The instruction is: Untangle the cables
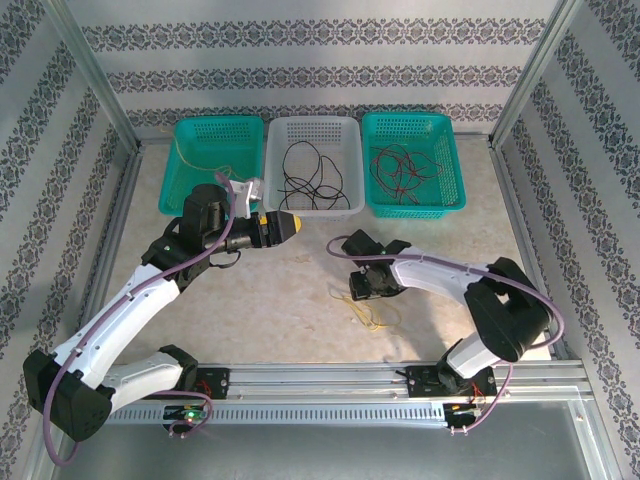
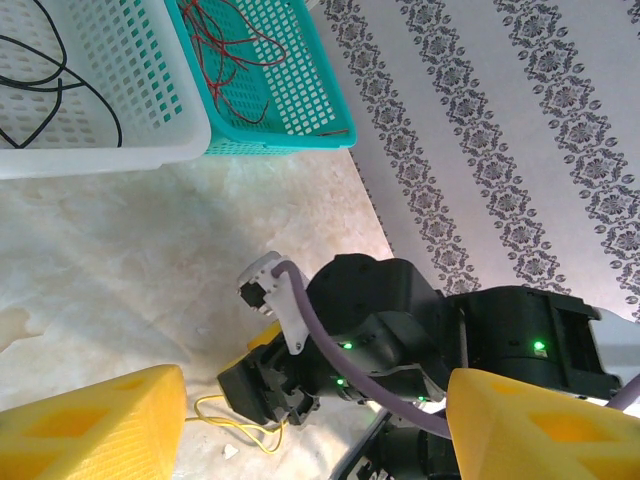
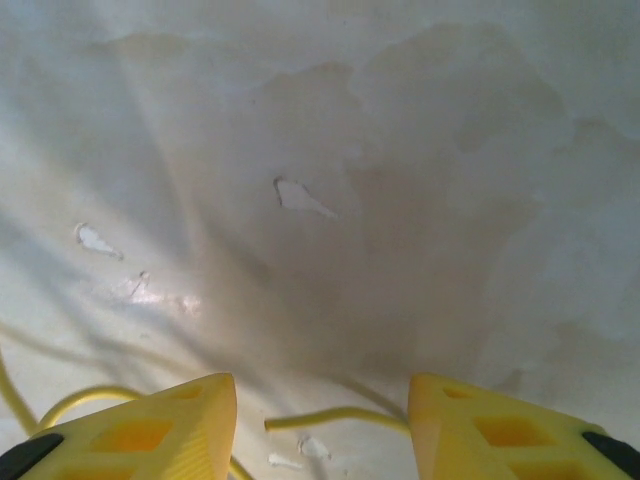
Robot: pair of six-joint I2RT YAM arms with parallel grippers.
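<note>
Yellow, hair-thin cables (image 1: 373, 316) lie in a loose tangle on the pale marbled table top (image 1: 260, 300), directly under the right gripper (image 3: 322, 428), which points down at them. Its two yellow plastic fingers (image 3: 150, 425) stand apart. One strand of the yellow wire lies on the table across the gap between them, and another loop curves round the outside of one finger. Nothing is clamped, and whether the strand touches a finger cannot be told.

The left gripper (image 1: 292, 226) hangs above the table, turned sideways so that its tips point toward the right arm. Its own yellow fingers (image 2: 95, 425) are spread wide with nothing between them. Ahead of them, in the left wrist view, sit the right arm's black wrist housing (image 2: 350, 350) and part of the yellow tangle beneath it.

Just beside the left gripper, on the side away from the arm bases, stands a white perforated plastic basket (image 1: 330, 208) holding thin black cables (image 1: 305, 170). Further out past the tips, touching the white one, is a teal perforated plastic basket (image 1: 415, 205) holding red cables (image 1: 400, 165). Back over the left gripper's wrist stands a second teal basket (image 1: 180, 195) with a pale yellow strand (image 1: 185, 155) in it.
</note>
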